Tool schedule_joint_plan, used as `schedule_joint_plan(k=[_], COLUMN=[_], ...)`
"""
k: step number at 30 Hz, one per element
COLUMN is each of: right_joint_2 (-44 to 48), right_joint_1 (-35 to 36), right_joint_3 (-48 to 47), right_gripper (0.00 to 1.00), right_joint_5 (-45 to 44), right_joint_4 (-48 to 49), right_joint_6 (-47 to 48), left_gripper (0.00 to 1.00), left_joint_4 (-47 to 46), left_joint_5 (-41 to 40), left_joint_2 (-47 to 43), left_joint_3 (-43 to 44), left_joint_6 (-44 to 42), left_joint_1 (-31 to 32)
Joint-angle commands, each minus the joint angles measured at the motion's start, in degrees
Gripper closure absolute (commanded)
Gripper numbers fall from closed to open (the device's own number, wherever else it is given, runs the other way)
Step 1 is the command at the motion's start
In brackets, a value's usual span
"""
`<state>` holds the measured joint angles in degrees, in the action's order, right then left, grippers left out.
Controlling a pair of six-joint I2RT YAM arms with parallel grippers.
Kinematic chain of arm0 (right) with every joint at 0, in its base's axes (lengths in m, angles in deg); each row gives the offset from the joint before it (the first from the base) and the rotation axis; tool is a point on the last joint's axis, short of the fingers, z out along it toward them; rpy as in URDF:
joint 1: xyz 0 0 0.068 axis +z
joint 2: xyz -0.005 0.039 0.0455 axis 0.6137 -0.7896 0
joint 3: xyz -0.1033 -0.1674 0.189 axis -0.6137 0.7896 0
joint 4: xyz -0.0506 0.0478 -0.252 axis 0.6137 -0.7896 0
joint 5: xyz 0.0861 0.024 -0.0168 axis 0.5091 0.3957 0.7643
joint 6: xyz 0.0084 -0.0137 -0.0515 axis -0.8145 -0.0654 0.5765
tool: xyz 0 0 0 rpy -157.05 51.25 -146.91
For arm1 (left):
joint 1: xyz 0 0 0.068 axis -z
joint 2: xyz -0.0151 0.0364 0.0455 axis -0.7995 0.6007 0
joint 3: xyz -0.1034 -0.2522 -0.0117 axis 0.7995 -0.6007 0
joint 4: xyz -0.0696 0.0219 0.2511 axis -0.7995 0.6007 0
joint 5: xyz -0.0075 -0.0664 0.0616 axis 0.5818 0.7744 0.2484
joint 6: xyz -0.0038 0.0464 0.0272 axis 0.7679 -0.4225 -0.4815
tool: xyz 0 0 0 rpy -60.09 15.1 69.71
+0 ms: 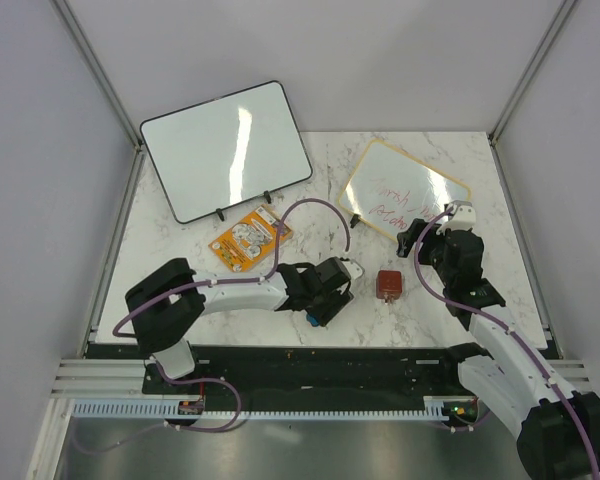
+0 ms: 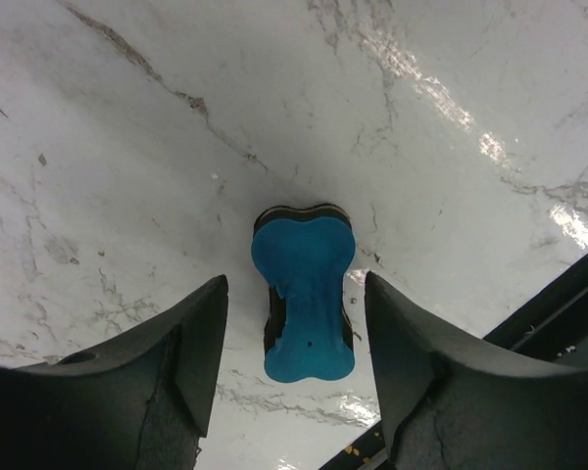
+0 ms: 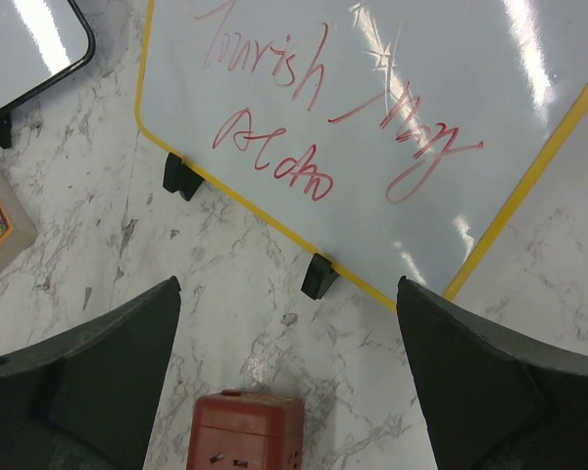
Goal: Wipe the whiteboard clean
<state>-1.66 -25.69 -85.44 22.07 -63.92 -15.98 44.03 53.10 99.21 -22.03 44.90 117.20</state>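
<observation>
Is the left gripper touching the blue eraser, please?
Apart: the left wrist view shows marble between the blue eraser and each finger of the left gripper.

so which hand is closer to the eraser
Left. The left hand hangs over the eraser, open, one finger on each side. The right hand is well off to the side, open, by the whiteboard's near edge.

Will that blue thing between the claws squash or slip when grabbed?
The blue eraser looks like foam over dark felt, so it probably gives slightly and weighs little. Its narrow waist may help a grip. Lying flat, it would likely slide, not roll.
</observation>
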Motion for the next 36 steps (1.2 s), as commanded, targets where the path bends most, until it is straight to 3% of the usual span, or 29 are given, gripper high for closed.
schedule_joint_plan(k=[1, 5, 8, 9, 12, 22, 28, 36], right_joint_2=[0.3, 0.7, 0.8, 0.8, 0.7, -5.3, -10.1, -20.7], right_joint_1=[0.1, 0.0, 0.0, 0.1, 0.1, -3.5, -13.6, -22.8], right_joint_3=[0.0, 0.0, 0.2, 0.2, 0.4, -4.2, -9.1, -20.2], right_gripper=[0.02, 0.02, 0.02, 0.02, 0.02, 0.02, 0.02, 0.05], right_joint_5=[0.0, 0.1, -0.1, -0.1, -0.1, -2.8, 8.1, 13.1], right_joint_4=[1.1, 1.0, 0.9, 0.9, 0.9, -1.1, 4.3, 5.3], right_joint_6=[-0.1, 0.0, -0.1, 0.0, -0.2, -0.2, -1.6, -6.2], left_gripper=[0.39, 0.54, 0.72, 0.83, 0.98, 0.98, 0.98, 0.98], left_joint_4=[0.6, 1.1, 1.3, 1.4, 1.4, 3.0, 4.4, 7.9], left_joint_5=[-2.7, -3.3, -3.9, -4.2, -4.7, -11.5, -15.0, -13.7], left_joint_2=[1.8, 3.3, 3.5, 3.6, 3.4, 2.8, 4.1, 9.9], left_joint_3=[3.5, 4.4, 4.9, 4.9, 5.2, 10.0, 18.1, 32.4], left_joint_6=[1.1, 0.8, 1.0, 1.1, 1.2, -1.2, -6.3, -9.6], left_joint_1=[1.0, 1.2, 1.4, 1.5, 1.5, 1.4, 0.7, -3.9])
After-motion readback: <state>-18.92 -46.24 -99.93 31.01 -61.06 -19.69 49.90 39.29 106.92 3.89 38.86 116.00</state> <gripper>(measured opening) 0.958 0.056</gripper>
